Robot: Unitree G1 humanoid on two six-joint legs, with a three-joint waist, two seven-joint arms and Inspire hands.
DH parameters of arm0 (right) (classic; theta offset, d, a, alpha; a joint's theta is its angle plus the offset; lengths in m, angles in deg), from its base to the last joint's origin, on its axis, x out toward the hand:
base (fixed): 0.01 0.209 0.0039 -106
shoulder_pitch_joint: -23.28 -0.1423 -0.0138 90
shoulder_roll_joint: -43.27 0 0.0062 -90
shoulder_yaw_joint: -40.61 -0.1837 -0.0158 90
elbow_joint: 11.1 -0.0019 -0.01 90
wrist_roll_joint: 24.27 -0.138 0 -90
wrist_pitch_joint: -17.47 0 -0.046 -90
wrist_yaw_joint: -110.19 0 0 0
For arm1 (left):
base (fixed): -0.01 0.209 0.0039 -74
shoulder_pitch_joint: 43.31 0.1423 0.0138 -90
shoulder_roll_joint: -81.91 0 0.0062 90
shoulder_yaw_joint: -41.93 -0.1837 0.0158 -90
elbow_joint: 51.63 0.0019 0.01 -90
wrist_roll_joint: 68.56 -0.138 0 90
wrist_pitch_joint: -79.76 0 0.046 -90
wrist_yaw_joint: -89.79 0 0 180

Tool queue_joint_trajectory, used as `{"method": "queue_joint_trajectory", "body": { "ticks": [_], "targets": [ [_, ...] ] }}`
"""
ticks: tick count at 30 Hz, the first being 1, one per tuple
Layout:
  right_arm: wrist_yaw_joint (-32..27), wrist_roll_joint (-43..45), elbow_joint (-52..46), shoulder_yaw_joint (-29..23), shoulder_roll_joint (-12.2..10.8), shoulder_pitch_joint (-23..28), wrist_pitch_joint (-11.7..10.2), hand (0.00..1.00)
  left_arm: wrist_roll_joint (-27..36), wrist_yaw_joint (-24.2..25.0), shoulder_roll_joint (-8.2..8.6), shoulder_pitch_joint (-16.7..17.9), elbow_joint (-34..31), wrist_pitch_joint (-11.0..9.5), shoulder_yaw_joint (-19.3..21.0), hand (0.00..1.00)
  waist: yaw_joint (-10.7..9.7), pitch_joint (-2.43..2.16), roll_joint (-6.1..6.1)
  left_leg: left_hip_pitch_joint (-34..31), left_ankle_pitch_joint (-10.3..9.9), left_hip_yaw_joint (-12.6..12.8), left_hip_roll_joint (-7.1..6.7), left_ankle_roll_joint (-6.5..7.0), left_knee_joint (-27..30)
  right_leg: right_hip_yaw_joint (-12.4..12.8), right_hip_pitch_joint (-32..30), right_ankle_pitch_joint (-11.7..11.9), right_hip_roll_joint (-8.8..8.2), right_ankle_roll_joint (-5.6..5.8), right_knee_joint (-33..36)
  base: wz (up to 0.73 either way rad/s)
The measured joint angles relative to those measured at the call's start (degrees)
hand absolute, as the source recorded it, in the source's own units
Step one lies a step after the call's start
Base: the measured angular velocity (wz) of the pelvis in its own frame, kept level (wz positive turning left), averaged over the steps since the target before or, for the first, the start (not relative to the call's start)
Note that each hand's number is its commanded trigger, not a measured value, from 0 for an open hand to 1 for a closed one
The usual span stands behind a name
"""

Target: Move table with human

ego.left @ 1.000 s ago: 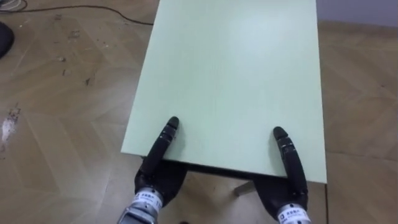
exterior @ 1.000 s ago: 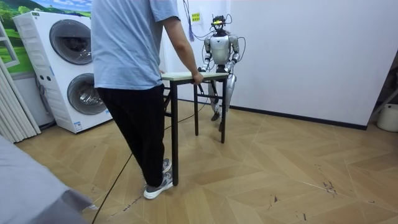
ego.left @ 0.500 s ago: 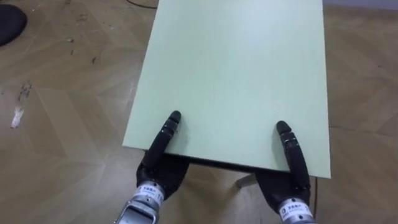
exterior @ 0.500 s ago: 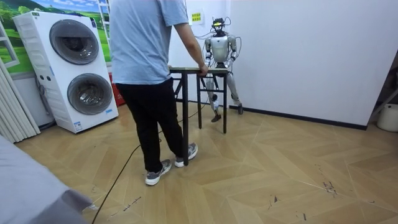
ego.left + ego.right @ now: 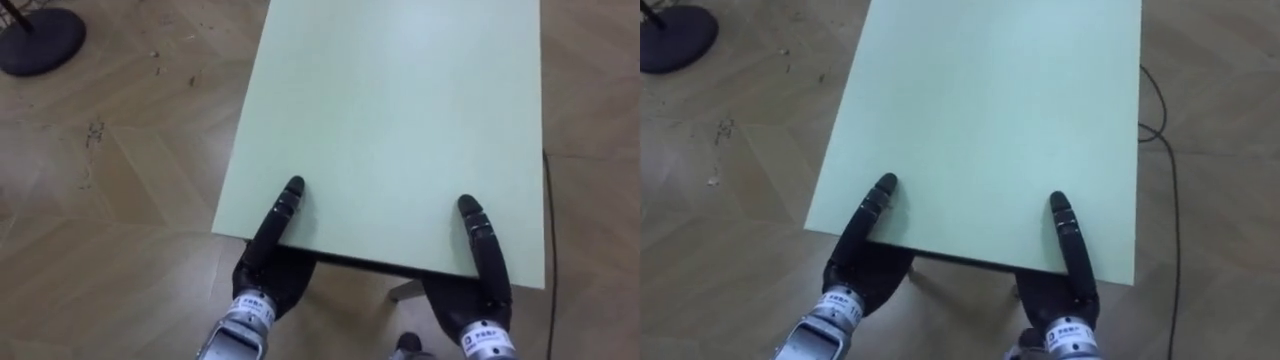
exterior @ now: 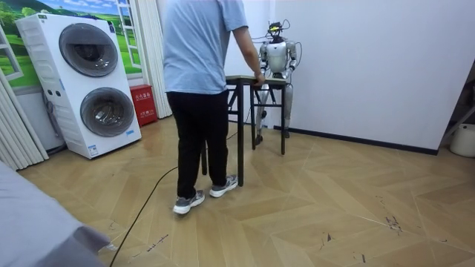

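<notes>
Pale green rectangular table (image 5: pixel 400 100); left hand (image 5: pixel 279 216) and right hand (image 5: pixel 482 245) at near edge, partly hidden beneath, grip unclear.

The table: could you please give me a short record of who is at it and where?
table: pale green top, dark legs
left hand: on the near edge, left side
right hand: on the near edge, right side
person: stands at the far end, one arm reaching to the top
</notes>
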Motion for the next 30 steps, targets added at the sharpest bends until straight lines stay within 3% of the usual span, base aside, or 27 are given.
{"method": "queue_joint_trajectory", "body": {
  "ticks": [2,4,5,6,7,8,10,11,13,14,17,22,28,30],
  "targets": [
    [0.0,-0.05,0.16,-0.06,-0.11,0.29,0.41,1.0,-0.06,-0.01,-0.15,0.37,0.01,0.06,-0.01,1.0,-0.73,-0.11,-0.86,-1.94,0.27,1.49,-1.0,1.44,0.89,-0.18,0.28,5.29,-0.93,0.39,-3.74,0.09],
    [-0.05,-0.01,0.39,-0.14,-0.32,0.66,0.38,1.0,-0.08,-0.14,-0.06,0.48,0.38,0.27,-0.02,1.0,-1.34,-0.05,-1.1,-2.37,0.31,2.28,-1.42,2.88,1.16,-0.49,1.36,7.2,-1.33,0.71,-5.08,0.19],
    [-0.05,-0.19,1.03,-0.1,-0.57,1.03,0.27,1.0,-0.19,-0.16,-0.02,0.5,1.1,0.49,-0.03,1.0,-1.64,0.0,-1.12,-2.2,0.52,3.96,-1.08,3.26,1.29,-0.65,2.01,6.56,-1.37,0.89,-3.92,0.27],
    [-0.05,-0.24,1.09,-0.13,-0.79,1.35,0.18,1.0,-0.38,-0.17,-0.02,0.51,1.2,0.59,-0.06,1.0,-1.93,0.11,-1.01,-2.22,0.64,5.28,-0.66,3.46,1.42,-0.69,2.14,3.89,-1.36,1.0,-1.17,0.61],
    [0.06,-0.63,0.92,-0.12,-1.16,2.37,-0.44,1.0,-0.96,-0.29,-0.07,0.49,1.2,1.24,-0.24,1.0,-3.22,0.2,-0.85,-2.24,0.79,7.97,0.48,3.61,1.35,-0.9,3.22,-4.57,-1.31,0.93,6.16,0.8],
    [0.47,-1.38,0.8,0.01,-1.22,3.15,-0.99,1.0,-1.33,-0.35,-0.11,0.35,1.19,1.86,-0.35,1.0,-3.3,0.31,-1.2,-2.17,0.85,9.03,0.54,3.61,1.4,-0.78,4.56,-11.54,-1.31,0.35,12.09,0.71],
    [0.48,-1.32,0.8,0.89,-1.07,3.1,-1.6,1.0,-1.17,-0.33,-0.34,0.64,1.16,1.87,-0.16,1.0,-2.63,0.37,-1.67,-2.06,0.81,9.39,-0.21,3.57,2.12,-0.38,6.65,-17.19,-1.28,0.55,15.23,0.04],
    [0.48,-1.4,0.8,1.93,-0.96,3.0,-2.39,1.0,-1.26,-0.31,-0.31,0.6,1.1,1.86,0.01,1.0,-1.47,0.5,-1.88,-2.21,0.72,9.22,-0.49,3.41,2.76,-0.15,7.15,-17.88,-0.89,1.0,13.69,-0.25],
    [0.48,-1.56,0.81,2.47,-0.83,2.36,-2.87,1.0,-1.78,-0.31,-0.26,0.55,0.56,1.8,0.42,1.0,0.8,0.47,-1.83,-3.33,0.73,8.4,-0.69,3.1,2.98,-0.23,7.55,-17.71,0.73,0.63,9.49,-0.48],
    [0.48,-1.68,0.82,2.77,-0.73,2.12,-3.01,1.0,-1.8,-0.32,-0.35,0.57,0.29,1.8,0.63,1.0,1.8,0.41,-1.72,-3.99,0.93,7.29,-0.18,2.81,3.05,-0.47,7.77,-16.74,1.79,-0.22,7.41,-0.45],
    [0.29,-2.66,0.87,4.32,-0.21,2.17,-4.44,1.0,-1.92,-0.76,-0.91,0.76,-0.19,1.8,0.53,1.0,2.11,0.43,-1.88,-4.02,1.23,7.13,1.22,2.32,2.97,-0.38,9.22,-14.95,3.94,-0.55,3.91,-0.1],
    [0.29,-3.54,0.87,5.13,-0.26,2.16,-5.52,1.0,-2.75,-1.47,-1.26,1.25,-1.39,1.78,0.67,1.0,2.46,0.4,-1.96,-4.32,1.28,6.89,1.81,2.29,2.99,-0.43,9.55,-13.82,4.87,-0.63,2.05,-0.09],
    [0.31,-4.73,0.87,5.69,0.13,2.2,-5.67,1.0,-3.71,-1.82,-0.99,1.77,-1.93,1.71,0.94,1.0,3.01,0.41,-2.0,-3.78,1.64,1.6,2.73,1.67,2.16,-2.61,12.37,-13.39,6.17,-1.0,-0.89,0.12],
    [0.54,-4.74,0.86,6.05,0.21,2.12,-5.99,1.0,-3.62,-1.78,-1.05,1.77,-2.11,1.69,0.96,1.0,3.53,0.41,-1.99,-3.87,1.85,1.16,3.05,1.36,1.27,-3.44,12.65,-13.22,6.49,-1.12,-1.85,0.21]
  ]
}}
